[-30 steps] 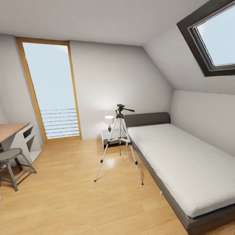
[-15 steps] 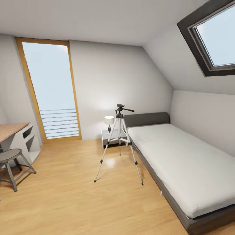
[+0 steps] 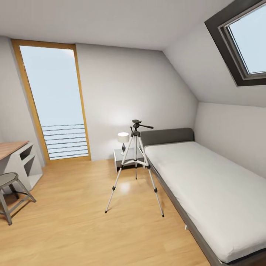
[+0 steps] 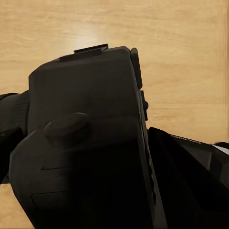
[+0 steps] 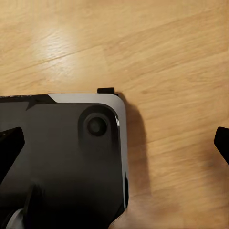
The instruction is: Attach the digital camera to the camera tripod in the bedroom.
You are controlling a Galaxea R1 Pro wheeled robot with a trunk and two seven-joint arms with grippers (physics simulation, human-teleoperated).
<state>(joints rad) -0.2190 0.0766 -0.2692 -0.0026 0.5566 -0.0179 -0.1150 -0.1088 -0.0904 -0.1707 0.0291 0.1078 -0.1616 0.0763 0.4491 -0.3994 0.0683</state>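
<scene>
Head view: silver-legged camera tripod with dark pan head stands on wood floor, just beside low grey bed. View shifted since previous frames; base advancing. Left wrist view: black digital camera close against lens; left claw grip cannot be told. Right claw spread, empty.

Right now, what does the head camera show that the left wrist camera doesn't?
Head view: the camera tripod standing on the floor beside the bed, a lamp, a tall window, a skylight and a stool. Left wrist view: a bulky black body up close, probably the digital camera. Both show the light wood floor.
</scene>
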